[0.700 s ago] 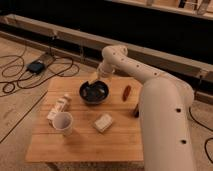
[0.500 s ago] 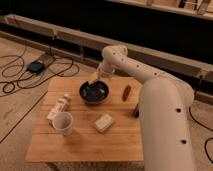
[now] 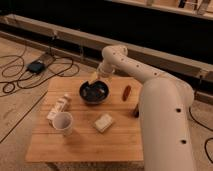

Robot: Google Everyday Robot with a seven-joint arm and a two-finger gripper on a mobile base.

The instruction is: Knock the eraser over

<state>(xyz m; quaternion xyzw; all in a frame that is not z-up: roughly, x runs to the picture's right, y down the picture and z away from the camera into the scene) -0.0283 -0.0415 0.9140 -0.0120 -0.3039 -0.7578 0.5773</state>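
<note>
hung the gripper [image 3: 96, 79] over the black bowl's [image 3: 94, 93] far rim; could not tell whether open or closed. left the eraser [image 3: 135, 112] by the table's [image 3: 80, 145] right edge, against the arm.

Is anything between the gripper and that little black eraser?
The gripper hangs over the dark bowl's far rim. The eraser stands near the table's right edge, beside the arm. The bowl's right side lies partly between them, and the reddish item sits close to that path.
</note>
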